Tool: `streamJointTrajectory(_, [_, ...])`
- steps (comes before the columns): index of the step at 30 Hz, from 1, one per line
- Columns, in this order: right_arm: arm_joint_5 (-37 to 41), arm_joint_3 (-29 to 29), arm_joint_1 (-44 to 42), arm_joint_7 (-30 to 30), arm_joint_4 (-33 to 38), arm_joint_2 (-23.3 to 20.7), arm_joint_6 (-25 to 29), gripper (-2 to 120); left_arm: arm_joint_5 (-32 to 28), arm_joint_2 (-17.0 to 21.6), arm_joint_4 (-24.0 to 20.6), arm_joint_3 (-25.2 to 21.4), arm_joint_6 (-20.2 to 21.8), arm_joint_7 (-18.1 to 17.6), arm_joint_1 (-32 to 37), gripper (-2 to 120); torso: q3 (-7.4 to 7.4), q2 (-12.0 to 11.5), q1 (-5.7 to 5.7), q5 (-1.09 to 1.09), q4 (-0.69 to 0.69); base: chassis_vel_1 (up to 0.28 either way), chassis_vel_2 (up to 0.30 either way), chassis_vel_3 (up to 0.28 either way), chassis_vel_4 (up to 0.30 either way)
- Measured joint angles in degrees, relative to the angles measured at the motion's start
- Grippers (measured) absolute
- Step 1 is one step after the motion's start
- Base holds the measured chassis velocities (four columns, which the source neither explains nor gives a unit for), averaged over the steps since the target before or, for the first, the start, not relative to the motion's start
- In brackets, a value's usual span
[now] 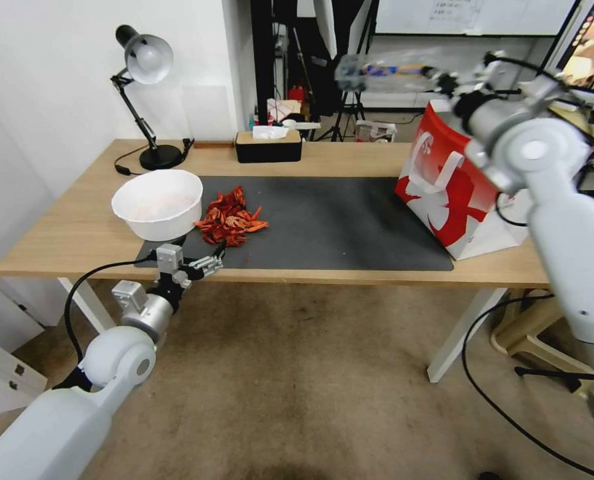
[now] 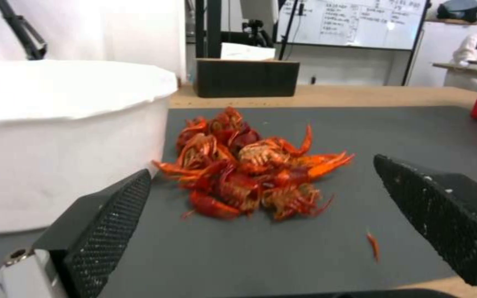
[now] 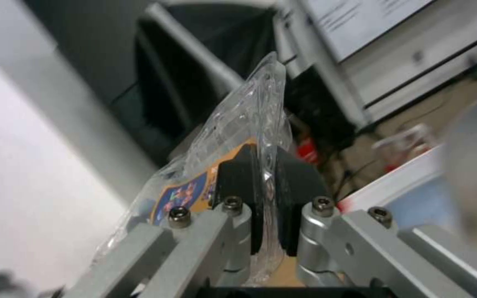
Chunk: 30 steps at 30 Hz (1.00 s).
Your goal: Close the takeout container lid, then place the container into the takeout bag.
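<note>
My right gripper (image 1: pixel 441 79) is raised high above the table's far right and is shut on the takeout container (image 1: pixel 383 69), a clear plastic clamshell held out to the left of the arm. In the right wrist view the black pads (image 3: pixel 238 178) pinch the container's clear rim (image 3: pixel 263 165), and an orange and blue label (image 3: pixel 186 192) shows on its side. I cannot tell the lid from the other half. The red and white takeout bag (image 1: pixel 447 193) stands on the table's right end, just below that gripper. My left gripper (image 1: pixel 207 262) rests open at the table's front edge; its fingers (image 2: pixel 106 223) hold nothing.
A white bowl (image 1: pixel 157 202) and a pile of red crayfish (image 1: pixel 230 220) sit on the dark mat (image 1: pixel 337 227) at the left, just ahead of the left gripper. A black desk lamp (image 1: pixel 147 100) and a tissue box (image 1: pixel 269 145) stand at the back.
</note>
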Motion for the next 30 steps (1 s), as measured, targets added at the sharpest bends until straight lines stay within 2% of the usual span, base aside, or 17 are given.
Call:
streamJointTrajectory(7, [-0.55, 6.85, -4.82, 5.23, 1.9, -6.58, 0.16, 3, 0.92, -0.57, -0.33, 0.28, -1.83, -1.13, 1.37, 100, 0.0, 0.0, -0.01, -0.02, 0.03, 0.0, 0.0, 0.0, 0.0])
streamJointTrajectory(9, [-1.84, 9.4, -7.96, 6.85, 2.68, -8.97, 0.11, 3, 1.1, -1.07, -0.33, 1.02, -2.27, -1.42, 1.18, 100, 0.0, 0.0, -0.01, 0.02, -0.06, 0.0, 0.0, 0.0, 0.0])
streamJointTrajectory(12, [-2.47, 10.63, -9.94, 8.52, 3.2, -10.31, -0.34, 3, 1.8, -1.46, -0.35, 1.16, -2.78, -1.76, 1.7, 100, 0.0, 0.0, -0.01, -0.04, -0.05, 0.0, 0.0, 0.0, 0.0])
streamJointTrajectory(16, [-2.73, 11.97, -12.32, 9.96, 3.6, -10.96, -1.3, 3, 2.38, -1.6, -0.78, 1.13, -3.38, -1.88, 2.6, 100, 0.0, 0.0, -0.01, -0.03, 0.03, 0.0, 0.0, 0.0, 0.0])
streamJointTrajectory(26, [-1.67, 12.7, -15.12, 11.98, 3.56, -9.91, -3.16, 3, 3.55, -2.47, -1.46, 1.12, -3.84, -1.95, 3.84, 100, 0.0, 0.0, -0.01, -0.04, 0.01, 0.0, 0.0, 0.0, 0.0])
streamJointTrajectory(30, [-0.9, 12.28, -15.78, 12.52, 3.3, -9.15, -3.58, 13, 3.61, -2.58, -1.47, 1.16, -3.92, -1.95, 4.06, 100, 0.0, -0.01, -0.01, -0.03, 0.0, 0.0, 0.0, 0.0, 0.0])
